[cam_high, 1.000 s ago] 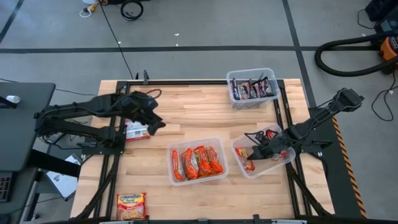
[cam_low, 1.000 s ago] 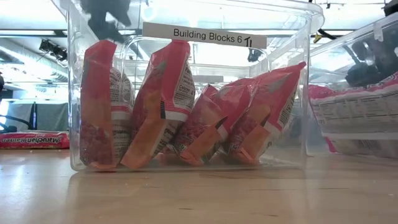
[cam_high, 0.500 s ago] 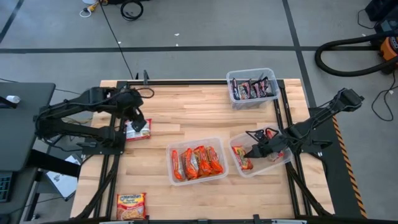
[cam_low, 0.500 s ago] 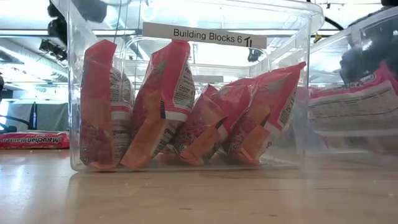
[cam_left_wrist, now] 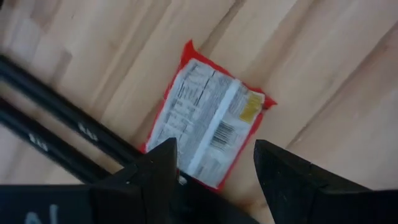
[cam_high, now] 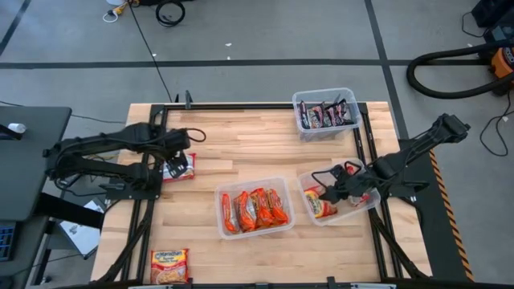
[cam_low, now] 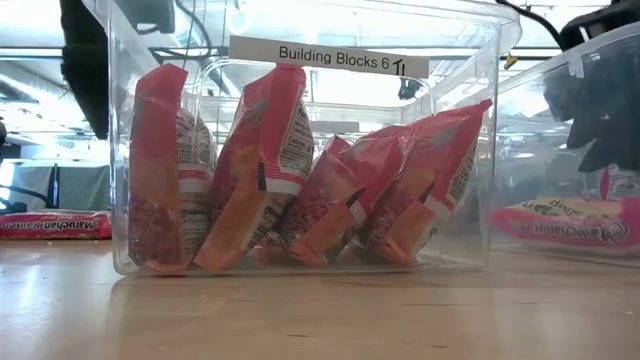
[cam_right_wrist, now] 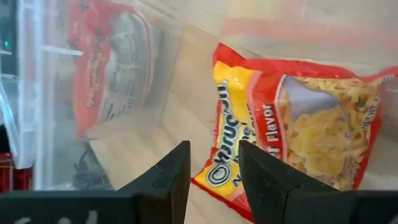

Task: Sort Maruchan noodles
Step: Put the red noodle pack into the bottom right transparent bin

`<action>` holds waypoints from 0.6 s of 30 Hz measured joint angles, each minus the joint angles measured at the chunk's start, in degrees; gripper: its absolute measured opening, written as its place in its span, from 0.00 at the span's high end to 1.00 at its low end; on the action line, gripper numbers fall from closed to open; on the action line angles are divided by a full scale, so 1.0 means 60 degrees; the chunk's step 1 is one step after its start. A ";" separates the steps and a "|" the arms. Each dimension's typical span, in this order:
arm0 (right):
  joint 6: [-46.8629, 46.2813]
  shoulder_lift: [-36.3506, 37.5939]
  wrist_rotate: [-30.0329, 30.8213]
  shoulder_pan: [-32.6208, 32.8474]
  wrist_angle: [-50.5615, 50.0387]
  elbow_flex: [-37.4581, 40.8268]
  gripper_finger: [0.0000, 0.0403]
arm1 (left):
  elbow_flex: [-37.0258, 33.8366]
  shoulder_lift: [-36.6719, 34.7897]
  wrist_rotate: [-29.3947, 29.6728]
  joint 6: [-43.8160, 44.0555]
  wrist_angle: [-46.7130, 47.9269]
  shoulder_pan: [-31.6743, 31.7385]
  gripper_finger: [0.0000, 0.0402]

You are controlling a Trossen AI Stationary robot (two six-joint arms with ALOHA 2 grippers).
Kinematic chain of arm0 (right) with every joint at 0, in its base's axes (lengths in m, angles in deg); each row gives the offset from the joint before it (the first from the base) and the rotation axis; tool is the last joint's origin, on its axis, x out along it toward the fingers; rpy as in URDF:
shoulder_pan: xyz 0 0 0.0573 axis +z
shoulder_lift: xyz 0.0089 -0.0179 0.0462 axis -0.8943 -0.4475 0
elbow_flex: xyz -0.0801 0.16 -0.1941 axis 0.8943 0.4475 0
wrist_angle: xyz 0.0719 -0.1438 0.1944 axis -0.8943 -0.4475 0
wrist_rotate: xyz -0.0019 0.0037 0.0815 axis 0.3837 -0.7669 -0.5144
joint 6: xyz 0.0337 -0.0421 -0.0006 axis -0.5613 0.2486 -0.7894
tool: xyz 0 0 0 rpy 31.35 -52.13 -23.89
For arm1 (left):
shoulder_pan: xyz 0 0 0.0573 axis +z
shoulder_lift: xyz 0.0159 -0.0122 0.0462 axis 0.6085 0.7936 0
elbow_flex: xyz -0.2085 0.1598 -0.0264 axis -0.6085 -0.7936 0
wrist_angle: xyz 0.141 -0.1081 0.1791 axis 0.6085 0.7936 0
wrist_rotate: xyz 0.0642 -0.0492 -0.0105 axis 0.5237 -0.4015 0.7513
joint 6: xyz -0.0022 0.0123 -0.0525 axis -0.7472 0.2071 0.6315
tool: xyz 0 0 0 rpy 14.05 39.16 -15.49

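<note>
A red-and-white Maruchan packet (cam_high: 178,167) (cam_left_wrist: 208,118) lies back side up on the wood near the table's left edge. My left gripper (cam_high: 181,156) (cam_left_wrist: 217,180) hangs open well above it, pointing down, one finger on either side of the packet's near end. A yellow-red packet (cam_high: 320,203) (cam_right_wrist: 298,124) lies flat on the floor of the right clear bin (cam_high: 353,215). My right gripper (cam_high: 332,189) (cam_right_wrist: 214,174) stands open over that bin, slanting down, clear of the packet. In the low view that packet (cam_low: 570,225) rests below the dark gripper.
A clear middle bin (cam_high: 218,217) (cam_low: 300,160) holds several orange-red packets on edge. A far bin (cam_high: 325,114) holds dark packets. One more packet (cam_high: 169,265) lies at the near left corner. Black frame rails (cam_left_wrist: 56,118) run along the table's sides.
My left gripper has come back toward the table's left edge, sunk and tipped steeply down over the red-and-white packet. The yellow-red packet, held on edge inside the right bin a second ago, has dropped flat onto the bin's floor, and my right gripper has risen clear of it.
</note>
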 joint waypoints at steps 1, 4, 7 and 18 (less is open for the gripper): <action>0.0055 0.0000 -0.0006 0.0000 -0.0169 -0.0138 0.65 | -0.0123 0.0000 0.0018 -0.0349 -0.0121 0.0000 0.46; 0.0148 0.0004 -0.0002 0.0000 -0.0739 -0.0543 0.65 | -0.0491 0.0000 0.0013 -0.1434 -0.0156 0.0000 0.46; 0.0170 0.0004 0.0007 0.0000 -0.1178 -0.0865 0.63 | -0.0919 0.0000 0.0301 -0.2092 -0.0261 0.0000 0.46; 0.1274 0.0000 0.0470 -0.0002 -0.2804 -0.2953 0.55 | -0.0967 0.0947 -0.0099 -0.1991 -0.1013 0.0044 0.39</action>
